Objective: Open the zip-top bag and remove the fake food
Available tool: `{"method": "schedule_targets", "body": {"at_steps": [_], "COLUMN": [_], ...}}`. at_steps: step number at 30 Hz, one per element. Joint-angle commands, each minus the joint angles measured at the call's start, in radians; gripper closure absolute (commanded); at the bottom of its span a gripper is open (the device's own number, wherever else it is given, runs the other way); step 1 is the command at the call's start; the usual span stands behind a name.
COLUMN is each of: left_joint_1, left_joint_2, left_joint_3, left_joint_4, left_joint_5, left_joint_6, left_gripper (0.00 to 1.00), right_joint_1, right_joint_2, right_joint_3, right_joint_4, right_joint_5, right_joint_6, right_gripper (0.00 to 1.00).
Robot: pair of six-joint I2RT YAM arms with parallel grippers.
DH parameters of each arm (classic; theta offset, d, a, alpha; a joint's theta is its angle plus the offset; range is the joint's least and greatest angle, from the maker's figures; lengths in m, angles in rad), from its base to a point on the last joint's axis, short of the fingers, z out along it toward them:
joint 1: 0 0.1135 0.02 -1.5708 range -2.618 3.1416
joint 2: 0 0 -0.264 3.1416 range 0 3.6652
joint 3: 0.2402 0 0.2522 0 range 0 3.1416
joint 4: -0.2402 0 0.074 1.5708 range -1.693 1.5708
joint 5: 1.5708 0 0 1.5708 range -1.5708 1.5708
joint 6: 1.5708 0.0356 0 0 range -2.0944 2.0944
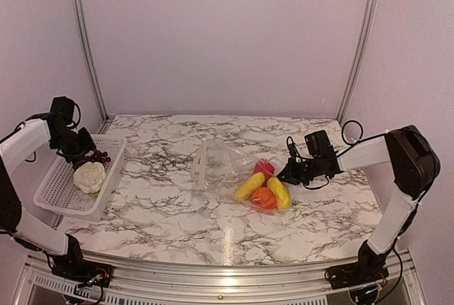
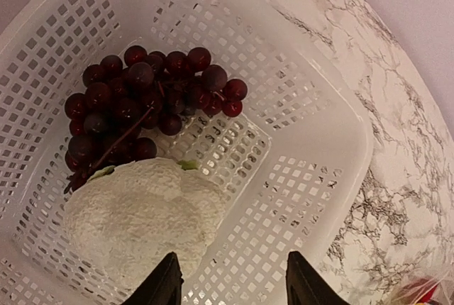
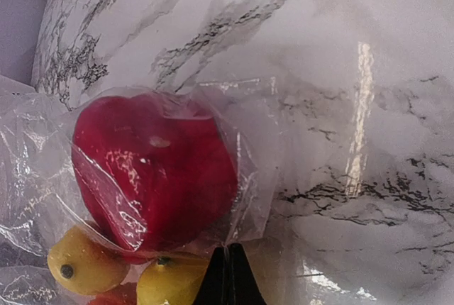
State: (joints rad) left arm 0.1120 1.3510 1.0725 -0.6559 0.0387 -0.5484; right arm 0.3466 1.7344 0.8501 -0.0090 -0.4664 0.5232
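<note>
**Right pincer [image 3: 227, 276] nips the bag; left pincer hangs open over the basket**

Black fingertips of the right pincer [image 1: 287, 174] sit pressed together at the bottom of the right wrist view. The clear film of the bag [image 3: 42, 163] gathers to a fold right at their tip, so they appear clamped on its edge. Just beyond them a glossy red piece [image 3: 152, 170] lies wrapped in the crinkled plastic, which blurs its outline. Yellow pieces [image 3: 85, 262] crowd in below it.

From above, the bag [image 1: 220, 159] lies near the middle of the marble table [image 1: 163, 220]. The red piece [image 1: 264, 168], the yellow pieces [image 1: 250, 186] and an orange fruit [image 1: 263, 198] are bunched at its right end, next to the right pincer. Its left end looks empty and stands up a little.

Well apart, at the table's left edge, the left pincer [image 2: 230, 284] hovers over a white lattice basket [image 2: 312, 177] with its fingers apart and nothing between them. Inside the basket, dark grapes [image 2: 142, 99] touch a white cauliflower [image 2: 142, 220], with the basket walls all around them.
</note>
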Motion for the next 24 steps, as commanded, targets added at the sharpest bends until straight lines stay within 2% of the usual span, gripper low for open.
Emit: {"method": "schedule_targets", "body": {"at_steps": [1, 3, 9, 16, 24], "left_joint_1": [-0.033, -0.064, -0.259, -0.471, -0.66], "left_joint_2": [-0.063, -0.064, -0.016, 0.097, 0.305], "left_joint_3": [0.02, 0.007, -0.016, 0.006, 0.095], "left_joint_4": [0.081, 0.121, 0.253, 0.429, 0.508], "left_joint_5": [0.17, 0.263, 0.389, 0.483, 0.546], "left_joint_6": [0.039, 0.042, 0.035, -0.019, -0.023], "left_gripper": [0.49, 0.49, 0.55, 0.64, 0.71], "right_joint_1": [-0.003, -0.003, -0.003, -0.003, -0.001], "right_joint_2": [0.002, 0.005, 0.015, 0.017, 0.017], "right_joint_3": [0.012, 0.013, 0.022, 0.023, 0.023], "right_joint_4": [-0.011, -0.011, -0.011, 0.0, 0.0], "right_joint_5": [-0.013, -0.016, -0.026, -0.039, -0.053], "right_joint_6": [-0.008, -0.011, -0.01, -0.005, 0.005], "right_gripper": [1.0, 1.0, 1.0, 1.0, 1.0]}}
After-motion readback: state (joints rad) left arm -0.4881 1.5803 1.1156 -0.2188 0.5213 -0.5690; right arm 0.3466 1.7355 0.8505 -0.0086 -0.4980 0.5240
